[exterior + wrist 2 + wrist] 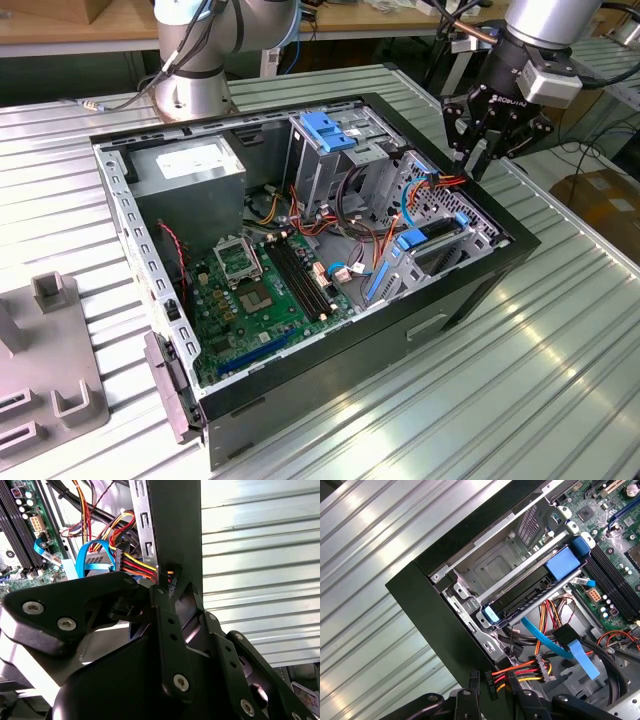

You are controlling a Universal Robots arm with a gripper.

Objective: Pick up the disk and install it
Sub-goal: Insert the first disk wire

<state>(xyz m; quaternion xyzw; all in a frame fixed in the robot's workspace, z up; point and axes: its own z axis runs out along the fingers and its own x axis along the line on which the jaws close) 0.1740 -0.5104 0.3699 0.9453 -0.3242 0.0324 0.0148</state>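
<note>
Item: open computer case [480, 290], lying on its side on a ribbed metal tabletop [560, 400], interior exposed. Contents: motherboard [255, 285] across the floor of the case; grey power-supply box [190, 170] at the case's far corner on the exterior view's left; metal drive cage [495, 565] at the case's near corner on the exterior view's right, topped by a blue latch [565, 560]. The disk [522, 595] appears to sit inside that cage, a dark slab between the cage rails with a blue rail end showing at its outer tip, so by the look of it it is seated or nearly so. Its long axis runs parallel to the case's near wall. Gripper [478, 158]: hovering over the case wall on the exterior view's right, just above a red, yellow and black power cable bundle [520, 670] and beside a blue flat cable [540, 640]. Its fingers [165, 615] stand a little spread, with nothing pinched between them. Governing relation: the disk lies below the gripper and along that wall toward the near corner, inside the case and clear of contact. Also present: grey fixture [50, 390] on the tabletop at the exterior view's left, well apart from the case.
</note>
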